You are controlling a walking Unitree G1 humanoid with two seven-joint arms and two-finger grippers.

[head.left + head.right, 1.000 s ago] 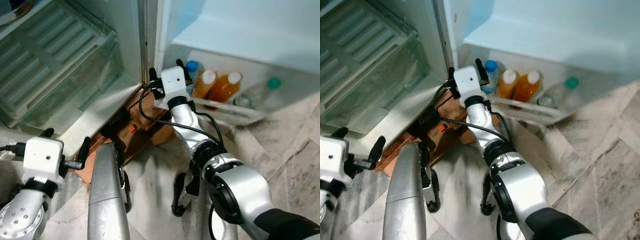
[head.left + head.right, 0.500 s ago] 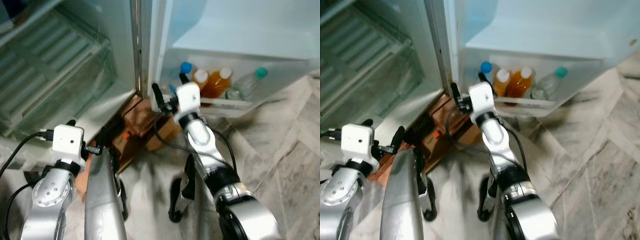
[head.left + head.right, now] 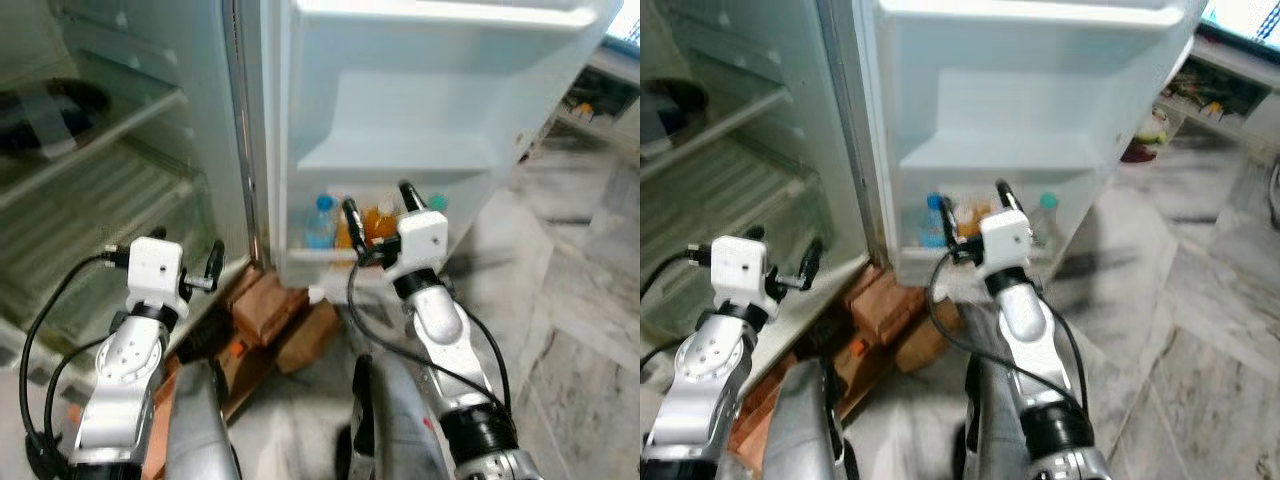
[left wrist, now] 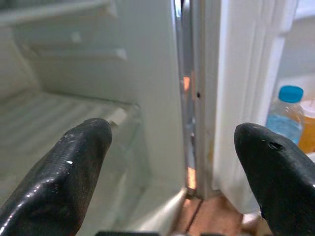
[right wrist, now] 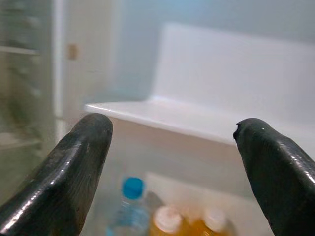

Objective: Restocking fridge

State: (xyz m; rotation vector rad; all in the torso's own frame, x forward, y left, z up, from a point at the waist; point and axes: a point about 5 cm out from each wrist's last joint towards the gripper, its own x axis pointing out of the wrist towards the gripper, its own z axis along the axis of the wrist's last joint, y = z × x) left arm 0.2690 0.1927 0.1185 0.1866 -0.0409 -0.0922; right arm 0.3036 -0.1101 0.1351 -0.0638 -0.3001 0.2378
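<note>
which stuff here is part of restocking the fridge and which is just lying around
Part of the job:
- fridge door, open
- blue-capped bottle on the bottom door shelf
- orange bottles beside it
- green-capped bottle
- right gripper, open, before that shelf
- left gripper, open

Lying about:
- brown blocks on the floor under the fridge
</note>
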